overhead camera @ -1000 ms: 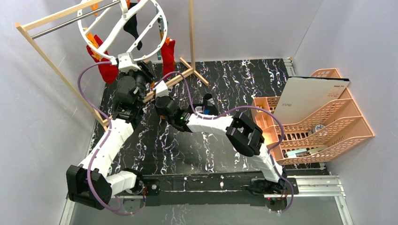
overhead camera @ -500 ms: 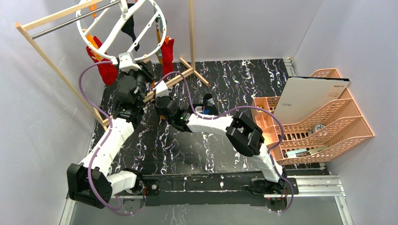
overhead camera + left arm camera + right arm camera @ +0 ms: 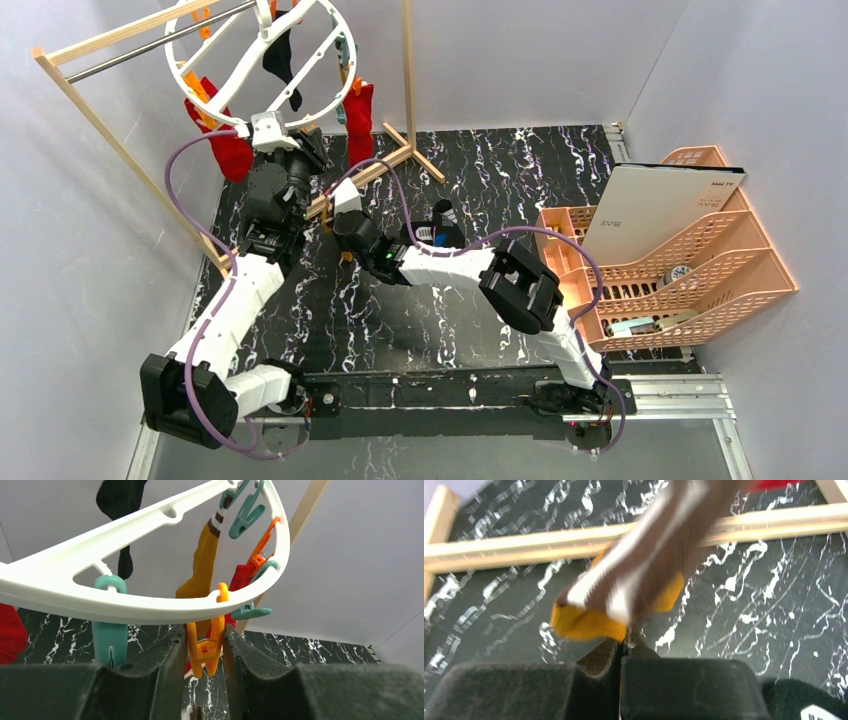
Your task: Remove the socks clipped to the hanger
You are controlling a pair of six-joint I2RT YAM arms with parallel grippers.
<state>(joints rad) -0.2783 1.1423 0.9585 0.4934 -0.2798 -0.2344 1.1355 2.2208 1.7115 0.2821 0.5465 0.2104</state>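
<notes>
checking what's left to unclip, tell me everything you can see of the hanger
The hanger is a white plastic ring with inner crossbars, tilted, up by the rod of the rack at the far left. Teal and orange clips fringe its rim. Red socks, a black sock and a mustard sock hang clipped to it. One orange clip under the near rim looks pinched between the fingers of the left gripper.

Bright, even overhead light throws soft shadows on the tabletop [image 3: 500,160]. Motion blur smears the mustard sock [image 3: 589,622] in the right wrist view; the orange clip [image 3: 205,650] looks sharp.
</notes>
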